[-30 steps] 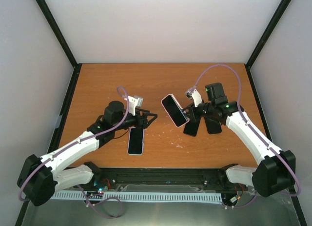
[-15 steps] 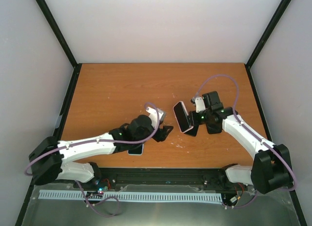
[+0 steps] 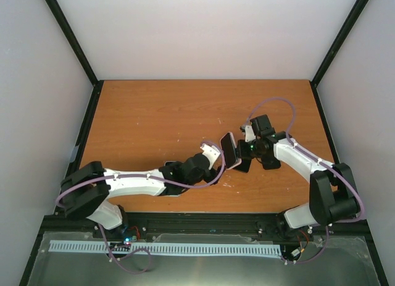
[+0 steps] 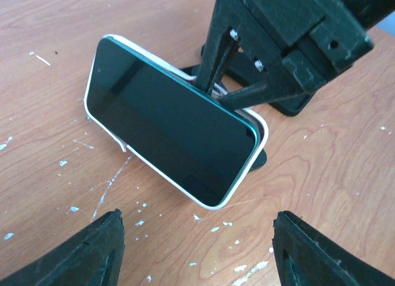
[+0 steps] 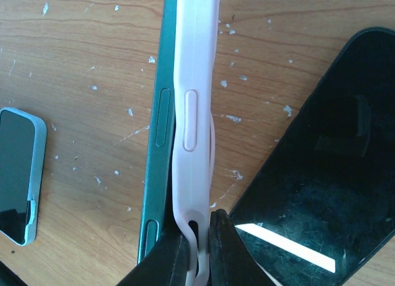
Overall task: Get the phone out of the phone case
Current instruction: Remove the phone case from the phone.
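Observation:
The phone (image 3: 229, 150) has a dark screen and a teal edge and sits in a pale pink case (image 5: 196, 82). It is held on edge, tilted, just above the table. My right gripper (image 5: 200, 252) is shut on the case's side wall, which is peeled a little away from the phone's teal edge (image 5: 157, 131). In the left wrist view the phone's screen (image 4: 166, 113) faces my left gripper (image 4: 197, 249). That gripper is open wide, with its fingers (image 4: 86, 249) just short of the phone and empty. In the top view the left gripper (image 3: 215, 167) is right beside the phone.
A second phone in a light blue case (image 5: 18, 175) lies flat on the table, hidden under my left arm in the top view. A black phone (image 5: 321, 187) lies flat beside the right gripper (image 3: 244, 151). White flecks dot the wooden table (image 3: 154, 113).
My left arm has swung right across the table, and its open gripper is now close to the held phone. My right gripper has brought the phone much lower.

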You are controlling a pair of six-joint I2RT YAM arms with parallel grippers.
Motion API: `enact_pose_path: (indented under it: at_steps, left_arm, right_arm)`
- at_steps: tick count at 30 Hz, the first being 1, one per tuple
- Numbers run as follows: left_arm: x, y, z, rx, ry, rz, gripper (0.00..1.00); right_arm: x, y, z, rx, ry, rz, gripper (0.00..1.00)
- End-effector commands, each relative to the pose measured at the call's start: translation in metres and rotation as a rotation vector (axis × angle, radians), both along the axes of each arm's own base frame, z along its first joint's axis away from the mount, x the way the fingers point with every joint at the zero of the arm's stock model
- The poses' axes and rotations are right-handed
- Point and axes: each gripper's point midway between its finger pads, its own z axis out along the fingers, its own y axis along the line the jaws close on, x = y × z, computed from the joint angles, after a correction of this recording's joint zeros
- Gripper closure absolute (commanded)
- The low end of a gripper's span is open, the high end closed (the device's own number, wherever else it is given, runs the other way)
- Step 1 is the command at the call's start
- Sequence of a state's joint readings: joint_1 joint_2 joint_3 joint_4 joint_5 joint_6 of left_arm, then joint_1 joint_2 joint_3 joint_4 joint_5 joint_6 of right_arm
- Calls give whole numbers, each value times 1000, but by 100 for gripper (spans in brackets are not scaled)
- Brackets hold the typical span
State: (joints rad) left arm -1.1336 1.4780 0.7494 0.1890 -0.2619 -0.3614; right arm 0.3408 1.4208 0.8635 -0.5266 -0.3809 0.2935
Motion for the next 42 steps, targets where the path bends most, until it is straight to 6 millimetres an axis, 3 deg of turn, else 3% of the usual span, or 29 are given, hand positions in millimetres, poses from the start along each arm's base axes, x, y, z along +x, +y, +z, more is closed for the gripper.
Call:
enact_pose_path:
  at_steps: [1,12,21,31,38,42]
  left_arm:
    - [4,-23,12,-33,-43,-25,33]
    - [25,-57,-9,-4,-86,18,34]
    - [41,-71,-18,35,-124,52,41]
    - [52,-55,-30,69,-139,160,50]
    - [46,-51,-19,9,-139,147,51]
    - [42,-46,-10,-27,-154,133,46]
  right_arm:
    - [22,7,18,56,-52,-39,97]
    - [17,6,8,58,-33,-60,97]
    - [14,8,7,71,-20,-51,97]
    - [10,8,6,84,-25,-42,97]
    - [8,8,1,77,-18,-35,97]
    - [9,8,-2,77,-10,-36,97]
